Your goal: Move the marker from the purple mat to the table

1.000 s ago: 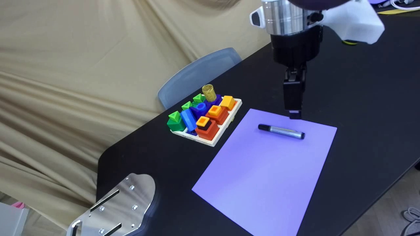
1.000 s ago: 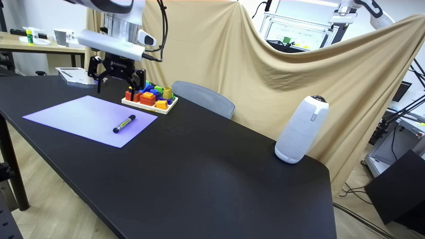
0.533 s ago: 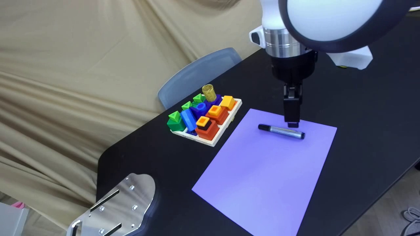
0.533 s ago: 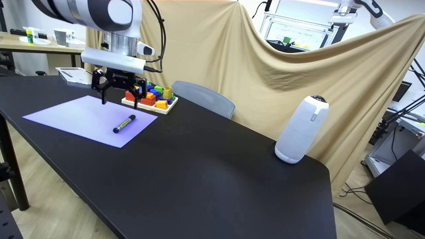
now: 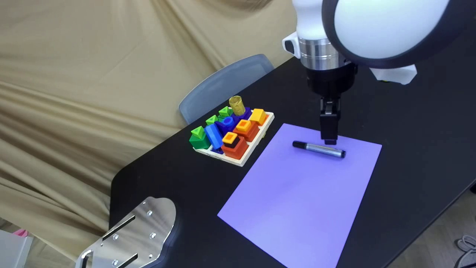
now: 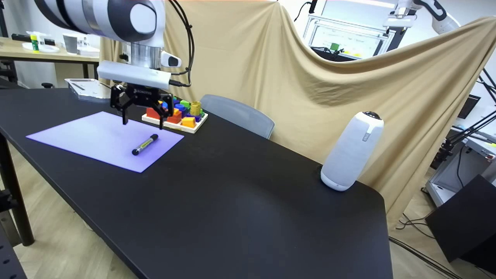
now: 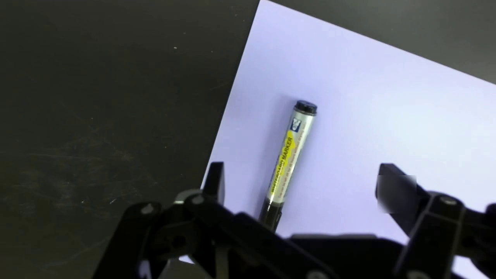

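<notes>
Over the last second I've brought the fingers down and closer to the marker; in both exterior views their tips now sit lower and nearer to it. Most of that drop came early, with just a slight shift since. In an exterior view the white wrist housing hangs more level, and the arm reaches further into frame, higher than the marker.

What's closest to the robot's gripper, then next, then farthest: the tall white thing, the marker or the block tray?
In an exterior view, nearest the gripper first:
1. Marker: just below, on the purple mat.
2. Block tray: off the mat, behind and right.
3. Tall white thing: far right, near the edge of the table.
</notes>
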Available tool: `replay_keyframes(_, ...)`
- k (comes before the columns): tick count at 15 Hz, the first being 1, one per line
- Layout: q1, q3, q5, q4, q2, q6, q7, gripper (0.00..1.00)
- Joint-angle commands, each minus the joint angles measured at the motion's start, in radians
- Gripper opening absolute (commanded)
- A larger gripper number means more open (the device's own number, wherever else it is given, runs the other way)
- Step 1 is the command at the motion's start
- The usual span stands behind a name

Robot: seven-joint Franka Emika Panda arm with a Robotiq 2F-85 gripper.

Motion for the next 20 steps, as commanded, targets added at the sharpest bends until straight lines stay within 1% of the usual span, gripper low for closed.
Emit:
replay_keyframes(1,0.012,-0.018,-0.084,0.054,0.097,0.054,0.125,1.00)
replay_keyframes(4,0.029,-0.026,-0.099,0.088,0.160,0.077,0.179,1.00)
replay_keyframes(7,0.043,-0.027,-0.097,0.121,0.206,0.091,0.201,1.00)
replay_keyframes(8,0.047,-0.029,-0.098,0.131,0.216,0.090,0.206,0.75)
replay_keyframes(9,0.044,-0.023,-0.092,0.140,0.225,0.090,0.201,0.74)
replay_keyframes(10,0.044,-0.021,-0.089,0.147,0.232,0.091,0.200,0.68)
replay_keyframes(11,0.042,-0.018,-0.085,0.154,0.239,0.091,0.199,0.60)
replay_keyframes(16,0.033,-0.012,-0.076,0.172,0.251,0.096,0.193,0.27)
replay_keyframes(19,0.019,0.004,-0.064,0.173,0.241,0.092,0.181,0.05)
replay_keyframes(20,0.015,0.008,-0.060,0.175,0.237,0.088,0.179,0.01)
